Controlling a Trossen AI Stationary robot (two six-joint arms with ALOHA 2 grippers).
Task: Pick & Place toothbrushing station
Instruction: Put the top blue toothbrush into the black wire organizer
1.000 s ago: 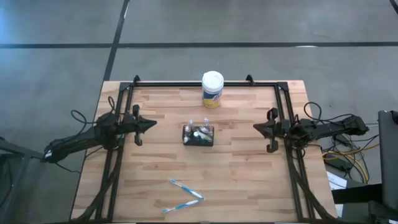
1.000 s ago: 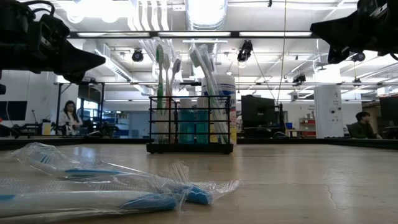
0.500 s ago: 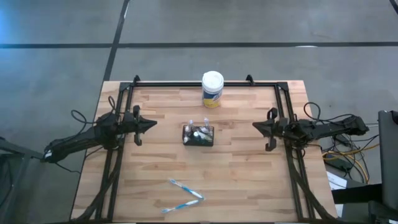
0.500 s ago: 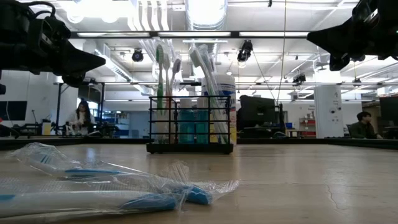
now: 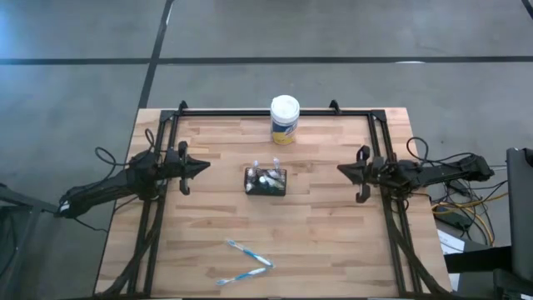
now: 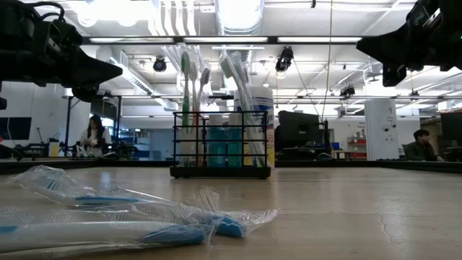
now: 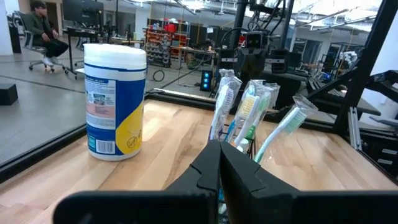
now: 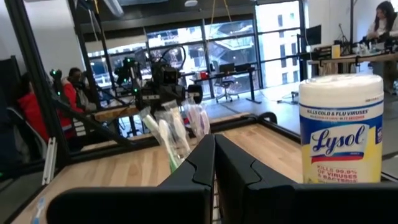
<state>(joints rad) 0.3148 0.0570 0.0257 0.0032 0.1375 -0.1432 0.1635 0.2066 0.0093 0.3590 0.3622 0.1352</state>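
- Centrally on the wooden table (image 5: 333, 242) stands the toothbrushing station (image 5: 265, 182), upright (toothbrushes poking from it), just in front of the wipes canister (image 5: 284, 119).
- Left gripper (image 5: 202, 166) hovers well to its left, fingers pressed together, holding nothing.
- Right gripper (image 5: 343, 171) hovers opposite, likewise closed and empty.
- Two wrapped toothbrushes (image 5: 247, 254) lie near the front edge.

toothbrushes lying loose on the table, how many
2, both wrapped, at the near edge: one toward the middle, one nearest the edge. More stand in the holder; none seem hidden.

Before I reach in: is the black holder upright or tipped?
Upright: the black holder sits flat on the table, brushes pointing up.
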